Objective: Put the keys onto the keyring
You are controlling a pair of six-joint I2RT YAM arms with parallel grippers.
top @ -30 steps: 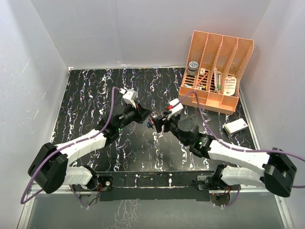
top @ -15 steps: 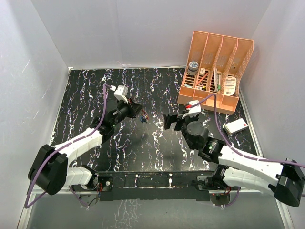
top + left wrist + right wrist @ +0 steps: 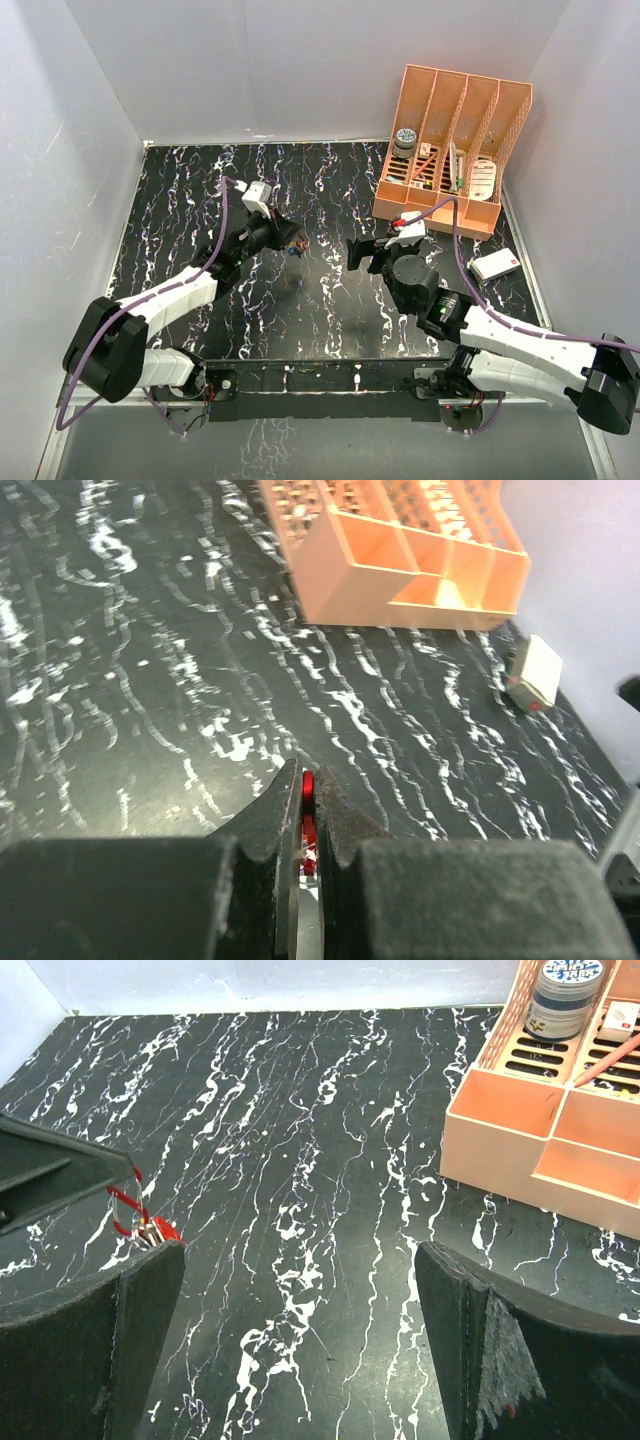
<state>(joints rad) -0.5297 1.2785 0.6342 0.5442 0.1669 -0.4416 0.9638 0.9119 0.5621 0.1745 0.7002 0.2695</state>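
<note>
left hand [image 3: 308, 782]: clamped on 1 keyring [image 3: 122, 1210] | keys [image 3: 157, 1230] bunched at it: count unclear | right hand [image 3: 298, 1295]: fingers apart

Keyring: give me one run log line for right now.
left gripper: shut on keyring | keys: bunched at ring, count unclear | right gripper: open, empty, apart

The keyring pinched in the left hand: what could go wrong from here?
The left hand pinches the thin red keyring only at its very tip, so it might slip out. The right hand is open and apart from it; if it closes in, it could knock the dangling keys.
</note>
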